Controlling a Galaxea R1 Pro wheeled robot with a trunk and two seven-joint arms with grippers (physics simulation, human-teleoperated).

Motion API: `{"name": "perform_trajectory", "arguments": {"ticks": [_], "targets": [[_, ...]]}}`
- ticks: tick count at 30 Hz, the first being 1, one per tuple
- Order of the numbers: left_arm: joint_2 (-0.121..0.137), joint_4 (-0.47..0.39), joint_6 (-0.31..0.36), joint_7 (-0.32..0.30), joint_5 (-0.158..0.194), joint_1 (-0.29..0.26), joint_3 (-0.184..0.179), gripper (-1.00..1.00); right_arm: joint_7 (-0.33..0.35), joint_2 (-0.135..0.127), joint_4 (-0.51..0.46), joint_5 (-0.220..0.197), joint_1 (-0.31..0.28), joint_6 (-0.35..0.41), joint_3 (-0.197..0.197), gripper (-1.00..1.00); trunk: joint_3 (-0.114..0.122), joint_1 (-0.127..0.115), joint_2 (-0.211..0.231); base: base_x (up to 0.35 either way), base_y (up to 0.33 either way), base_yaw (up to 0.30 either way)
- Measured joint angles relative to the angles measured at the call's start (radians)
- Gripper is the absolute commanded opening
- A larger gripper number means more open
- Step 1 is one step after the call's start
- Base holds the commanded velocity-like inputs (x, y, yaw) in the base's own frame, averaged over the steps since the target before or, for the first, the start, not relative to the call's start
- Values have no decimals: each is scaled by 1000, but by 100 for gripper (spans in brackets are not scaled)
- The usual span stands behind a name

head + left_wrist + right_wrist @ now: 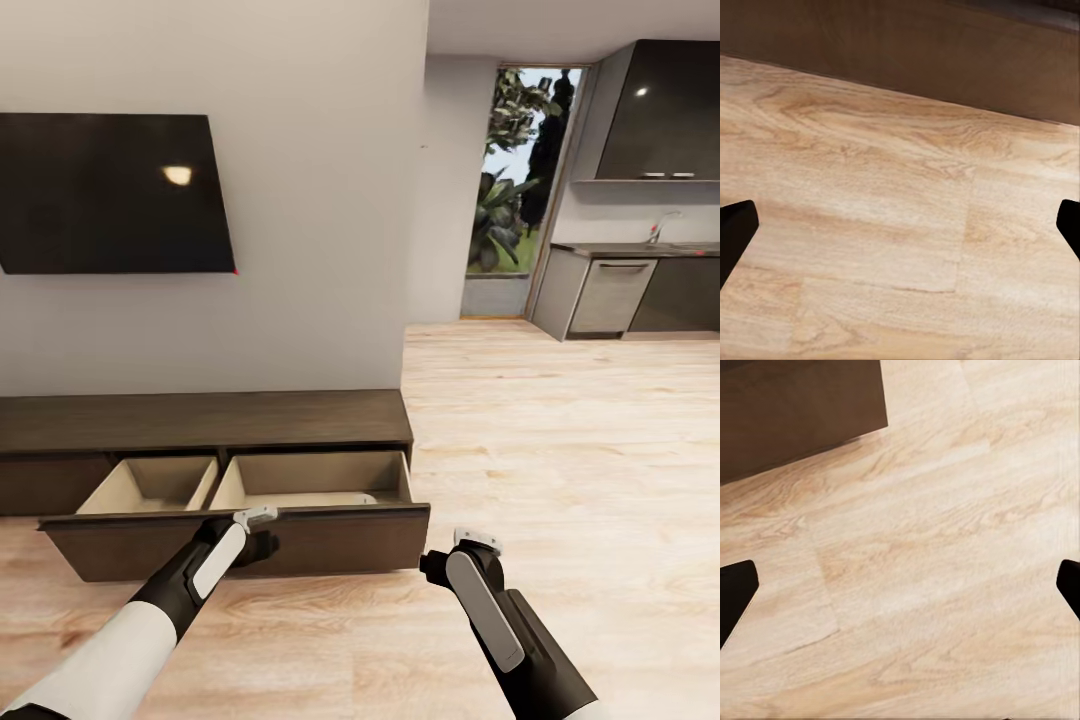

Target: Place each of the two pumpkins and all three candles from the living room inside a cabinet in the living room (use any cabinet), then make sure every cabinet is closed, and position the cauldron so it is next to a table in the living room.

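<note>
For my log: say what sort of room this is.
Likely an open-plan living room: a wall-mounted television above a low dark cabinet with its drawer open, and a kitchen beyond across the wood floor.

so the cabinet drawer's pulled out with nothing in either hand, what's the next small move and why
Probably push the drawer shut with the left hand, which sits right at the drawer front. The drawer of the cabinet is pulled out, and a small white object shows in its right compartment. Both hands are open and empty, the right hand over bare floor. If things remain to stow, fetch those first.
</note>
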Motion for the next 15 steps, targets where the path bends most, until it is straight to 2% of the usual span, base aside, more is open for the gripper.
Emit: {"name": "perform_trajectory", "arguments": {"ticks": [15], "targets": [[0,0,0,0,-5,0,-2,100,0,0,0,0,0,0,0,100,0,0,0,0,293,0]]}}
